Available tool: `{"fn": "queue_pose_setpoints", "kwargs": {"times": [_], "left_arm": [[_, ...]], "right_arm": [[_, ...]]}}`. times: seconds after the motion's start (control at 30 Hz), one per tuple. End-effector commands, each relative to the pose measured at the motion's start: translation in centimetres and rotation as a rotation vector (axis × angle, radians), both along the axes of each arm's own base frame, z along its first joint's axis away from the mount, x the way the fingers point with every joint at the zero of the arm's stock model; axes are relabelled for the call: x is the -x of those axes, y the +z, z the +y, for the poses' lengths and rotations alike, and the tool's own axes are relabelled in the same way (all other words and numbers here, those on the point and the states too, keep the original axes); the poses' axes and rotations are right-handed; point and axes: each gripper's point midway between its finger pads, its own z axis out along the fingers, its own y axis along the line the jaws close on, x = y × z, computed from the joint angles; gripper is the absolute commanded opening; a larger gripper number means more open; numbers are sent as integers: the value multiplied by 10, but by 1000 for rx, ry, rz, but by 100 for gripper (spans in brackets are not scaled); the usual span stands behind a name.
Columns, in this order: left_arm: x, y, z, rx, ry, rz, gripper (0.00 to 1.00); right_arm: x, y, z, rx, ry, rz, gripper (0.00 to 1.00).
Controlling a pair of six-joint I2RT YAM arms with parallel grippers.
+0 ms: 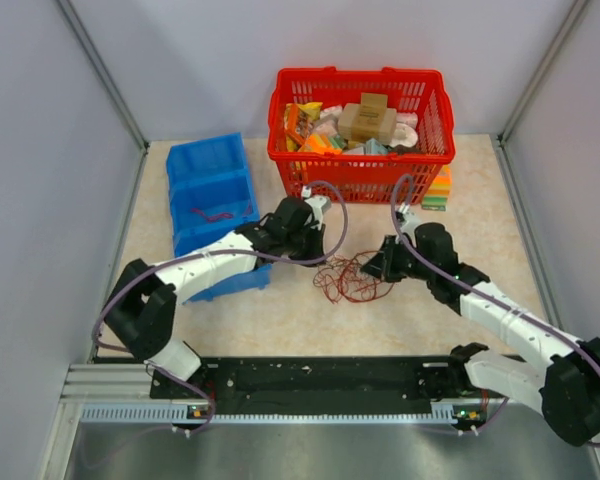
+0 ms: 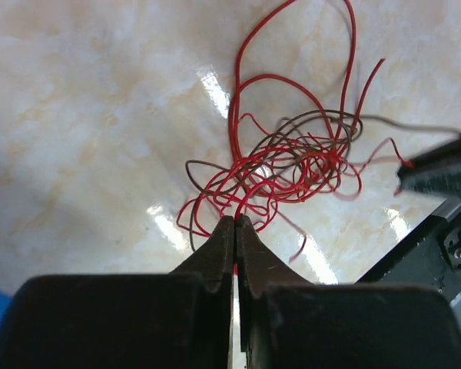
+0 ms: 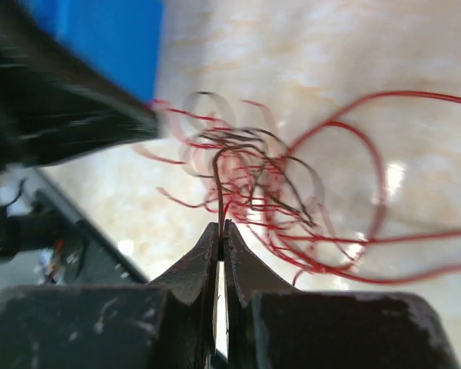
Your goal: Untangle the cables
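The cables [image 1: 350, 278] are a loose tangle of thin red and dark-red wires lying on the marble tabletop between my two arms. In the left wrist view the cables [image 2: 292, 165] spread out just past my left gripper [image 2: 236, 221], which is shut on a red strand at the bundle's near edge. My left gripper [image 1: 323, 257] sits at the tangle's left side. In the right wrist view my right gripper [image 3: 220, 225] is shut on a dark-red strand rising from the cables [image 3: 269, 184]. My right gripper [image 1: 376, 268] is at the tangle's right side.
A red basket [image 1: 360, 165] full of packaged goods stands at the back. A blue bin [image 1: 212, 180] holding a red wire [image 1: 217, 213] sits under the left arm. A stack of coloured pads [image 1: 438, 190] lies right of the basket. Grey walls enclose the table.
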Motion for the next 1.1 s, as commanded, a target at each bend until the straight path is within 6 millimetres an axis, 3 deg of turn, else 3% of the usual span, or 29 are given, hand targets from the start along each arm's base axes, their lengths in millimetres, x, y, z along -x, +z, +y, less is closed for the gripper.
{"fn": "queue_pose_setpoints", "kwargs": {"times": [0.0, 0.03, 0.13, 0.5, 0.63, 0.77, 0.93, 1.0, 1.07], "left_arm": [[-13, 64, 22, 8, 57, -203, 0], [-14, 72, 29, 3, 77, -230, 0], [-17, 92, 49, -15, 152, -300, 0], [-14, 160, 91, 40, 303, -481, 0], [-9, 211, 120, 87, 397, -610, 0], [4, 278, 171, 134, 554, -784, 0], [38, 356, 237, 233, 733, -993, 0], [52, 377, 250, 300, 746, -1052, 0], [62, 390, 247, 360, 702, -1076, 0]], "right_arm": [[-26, -9, -66, 242, -356, -7, 0], [-28, -12, -82, 290, -425, -1, 0], [-29, -14, -101, 316, -489, 2, 0], [-23, -11, -116, 312, -523, -9, 0], [-22, -11, -121, 319, -544, -6, 0], [-22, -17, -137, 364, -625, 16, 0], [-19, -31, -167, 413, -777, 87, 0], [-20, -34, -169, 416, -781, 102, 0], [-23, -33, -161, 407, -734, 94, 0]]}}
